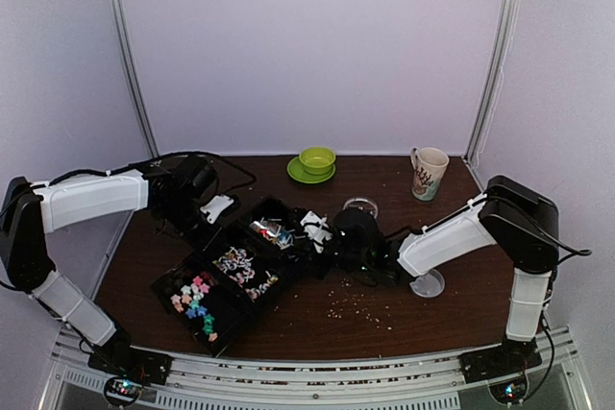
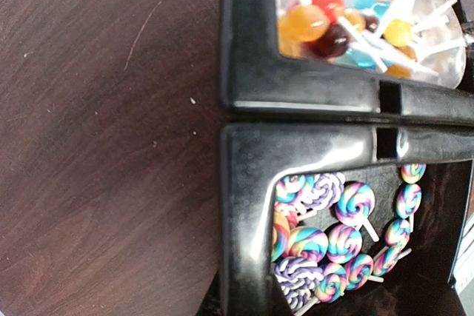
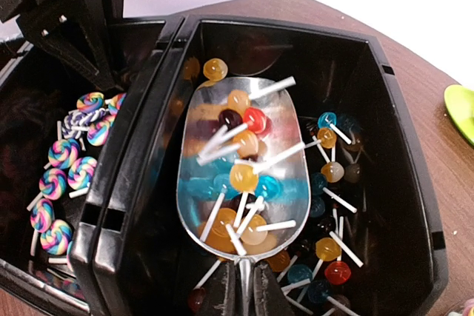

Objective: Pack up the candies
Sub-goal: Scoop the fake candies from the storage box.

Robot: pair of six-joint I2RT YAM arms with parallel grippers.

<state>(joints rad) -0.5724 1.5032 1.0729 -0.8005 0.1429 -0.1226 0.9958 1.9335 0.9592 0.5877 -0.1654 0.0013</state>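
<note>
— Three black bins stand in a diagonal row on the table. State where the load lies relative to the right end effector.

— Right end effector: fingers together, clamped on the handle of one metal scoop. The scoop bowl lies directly ahead of the fingertips, inside the far bin. Ball lollipops fill the bowl; they overlap too much for an exact count. More of them lie loose on the bin floor, beside and under the scoop.

— Left end effector?

— Left end effector: positioned at the left side of the row, by the far and middle bins. Its fingers do not show in its own wrist view, but they are nearly together.

— Contents of the other two bins?

— Middle bin: swirl lollipops, at least ten visible, lying flat. Its wall touches the far bin's wall. Near bin: small pastel candies in pink, blue and green, too small to count. These lie apart from both end effectors.

— Other items?

— One green bowl on one green saucer and one mug, all at the far edge of the table. Pale crumbs lie scattered near the right arm.
</note>
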